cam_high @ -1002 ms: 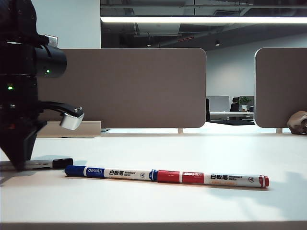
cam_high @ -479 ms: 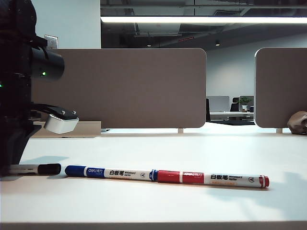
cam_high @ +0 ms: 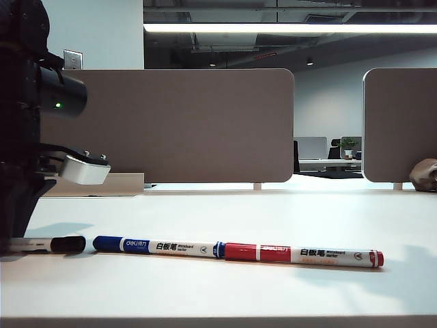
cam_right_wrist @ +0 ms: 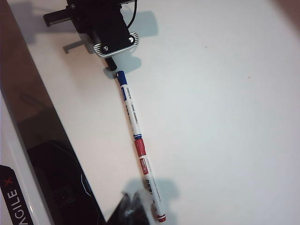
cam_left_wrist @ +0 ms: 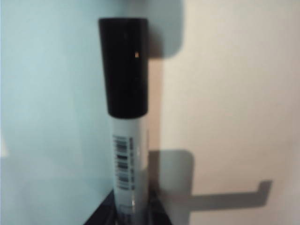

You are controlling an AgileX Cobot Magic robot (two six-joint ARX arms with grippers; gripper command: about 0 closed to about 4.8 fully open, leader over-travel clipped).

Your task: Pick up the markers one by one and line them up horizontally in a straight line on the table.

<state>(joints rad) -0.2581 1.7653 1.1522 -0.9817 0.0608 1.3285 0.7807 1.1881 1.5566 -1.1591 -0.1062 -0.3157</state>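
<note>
Left gripper (cam_left_wrist: 126, 218): you had it clamped on the black marker (cam_high: 51, 244), low, its cap beside the blue marker (cam_high: 157, 247), extending the row.
Right gripper (cam_right_wrist: 129, 206): you kept it closed, empty, above the red marker (cam_high: 300, 255).

The table (cam_high: 287, 212) lay open behind the markers up to the divider panels (cam_high: 184, 126), and a bare strip ran in front of them to the near edge, so a gripper had free passage on both sides of the row. The blue marker (cam_high: 157, 246) and the red marker (cam_high: 304, 255) lay end to end across the middle, touching, with open surface beyond the red marker's far right end. The left gripper (cam_left_wrist: 126, 213), clamped on the black marker (cam_high: 48, 244), and its arm blocked the left end of the row, while the right gripper (cam_right_wrist: 129, 208), jaws together, hung above the table near the red marker's end.
</note>
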